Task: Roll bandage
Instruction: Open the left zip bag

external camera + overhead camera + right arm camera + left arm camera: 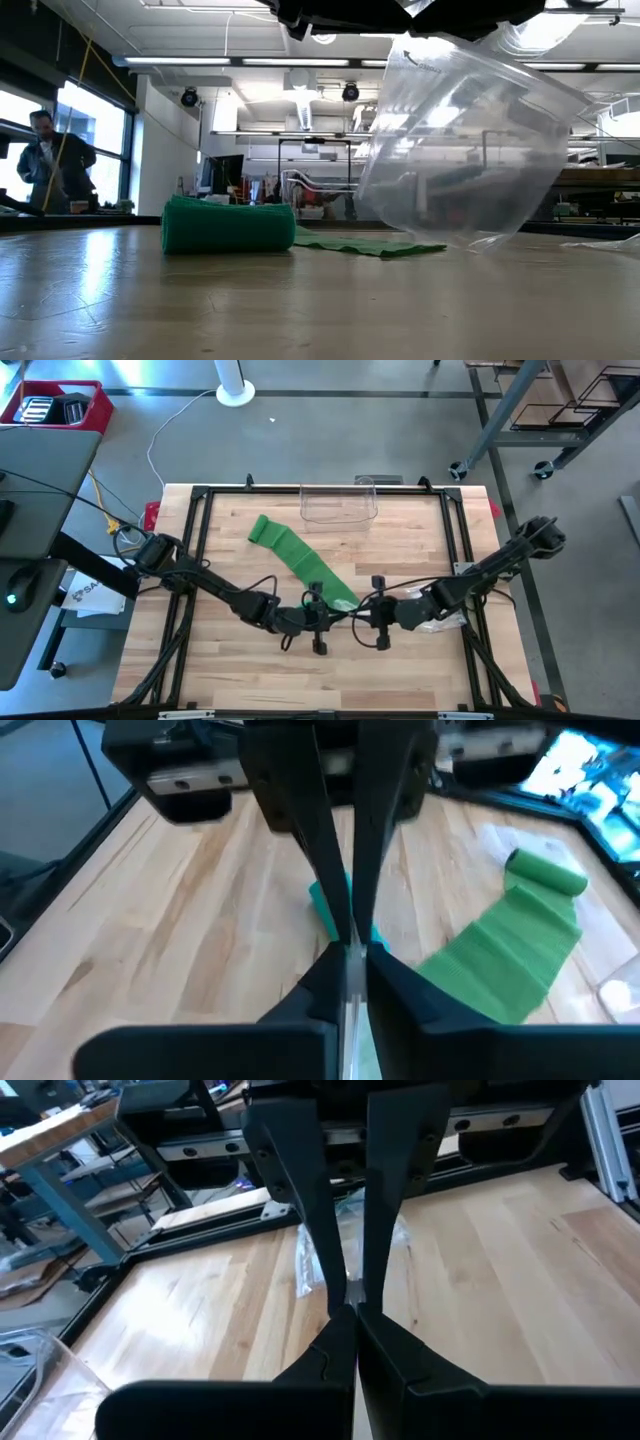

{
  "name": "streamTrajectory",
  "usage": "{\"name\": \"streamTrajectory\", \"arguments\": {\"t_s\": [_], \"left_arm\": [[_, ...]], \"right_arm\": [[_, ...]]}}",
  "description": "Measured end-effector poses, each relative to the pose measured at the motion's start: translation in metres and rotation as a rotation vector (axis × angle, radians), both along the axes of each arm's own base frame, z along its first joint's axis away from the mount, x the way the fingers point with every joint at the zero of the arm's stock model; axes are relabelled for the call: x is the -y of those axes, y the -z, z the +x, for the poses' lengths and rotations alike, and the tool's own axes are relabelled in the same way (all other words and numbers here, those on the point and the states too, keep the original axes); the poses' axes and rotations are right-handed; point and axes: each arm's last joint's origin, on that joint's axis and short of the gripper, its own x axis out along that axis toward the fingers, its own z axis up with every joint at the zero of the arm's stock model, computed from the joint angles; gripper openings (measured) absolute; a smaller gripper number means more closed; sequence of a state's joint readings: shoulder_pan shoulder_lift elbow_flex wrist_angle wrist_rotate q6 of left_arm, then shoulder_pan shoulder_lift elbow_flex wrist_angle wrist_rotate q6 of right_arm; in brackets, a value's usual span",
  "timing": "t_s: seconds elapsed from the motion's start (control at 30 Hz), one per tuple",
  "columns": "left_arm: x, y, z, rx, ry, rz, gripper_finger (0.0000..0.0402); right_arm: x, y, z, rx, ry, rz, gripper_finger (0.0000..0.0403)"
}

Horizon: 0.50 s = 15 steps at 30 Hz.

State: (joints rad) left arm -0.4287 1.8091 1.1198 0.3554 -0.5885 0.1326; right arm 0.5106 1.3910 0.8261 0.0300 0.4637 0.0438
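Green stretchy fabric bandage on light wooden tabletop, mostly unrolled: long flat strip running diagonally from table centre toward the far left. Small rolled-up end at the far-left tip; the short squat cylinder lying on its side in low view is a separate teal-green roll in front of the strip. Judged early to mid task: only a short stretch wound, most of the strip left to roll.

Near end of strip between the two grippers at table centre. Left gripper just beside that end, fingers pressed together tip to tip against the other arm's; no bandage visible between them in left wrist view. Right gripper facing it from the other side, fingers together, tips meeting the opposing fingers directly over the green edge; right wrist view shows a thin bit of clear plastic at the tips. Rolled end well apart from both grippers, far along the strip.

Outward: clear soft plastic tub at far edge of table, beyond the rolled end; a clear plastic bag hanging from the grippers looms large and tilted in low view. Crumpled clear plastic wrapper under right arm. Person standing in room behind, away from table.
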Motion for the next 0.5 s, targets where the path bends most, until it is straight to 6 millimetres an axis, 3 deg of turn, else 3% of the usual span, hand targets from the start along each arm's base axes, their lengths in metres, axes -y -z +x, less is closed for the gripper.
{"name": "streamTrajectory", "arguments": {"t_s": [0.5], "left_arm": [[0.004, 0.001, -0.006, -0.035, -0.034, 0.039, 0.0]], "right_arm": [[-0.003, 0.005, -0.015, -0.112, 0.007, 0.011, 0.0022]]}}
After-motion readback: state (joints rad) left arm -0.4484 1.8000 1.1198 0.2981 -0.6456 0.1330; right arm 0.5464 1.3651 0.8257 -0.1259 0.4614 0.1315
